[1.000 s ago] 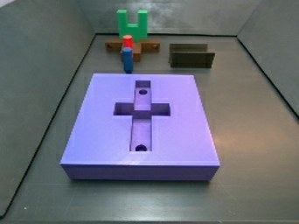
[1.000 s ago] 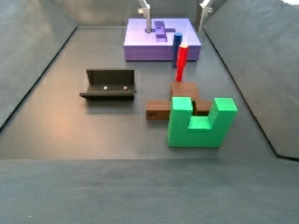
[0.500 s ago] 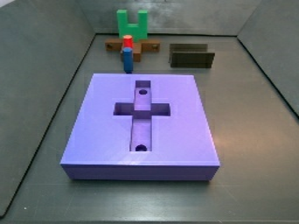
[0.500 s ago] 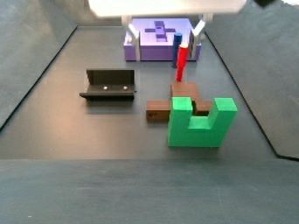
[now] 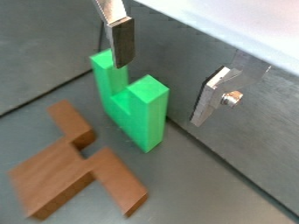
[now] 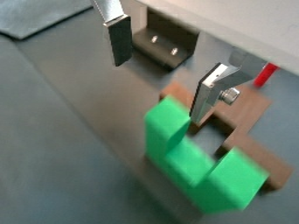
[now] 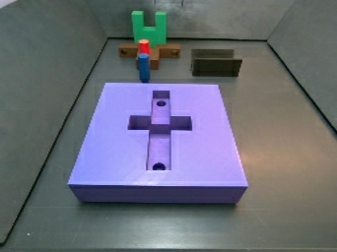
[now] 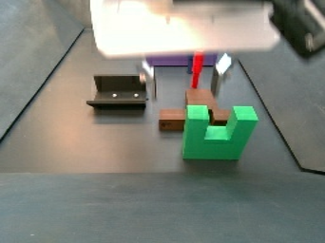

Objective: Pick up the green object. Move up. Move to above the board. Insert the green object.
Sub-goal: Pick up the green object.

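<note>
The green object is a bright green U-shaped block standing prongs up on the dark floor, against a brown cross-shaped piece. It also shows in both wrist views and at the far end in a side view. My gripper is open and empty. It hangs above the floor just short of the green object, not touching it. The board, a large purple slab with a cross recess, lies apart from it; in a side view only a purple sliver shows behind the gripper.
A dark olive open box stands beside the brown piece. A blue post and a red post stand between the board and the green object. Grey walls close in the floor on all sides.
My gripper has travelled from above the board towards the green object and come lower, still open. The green object, board and other pieces have not moved.
</note>
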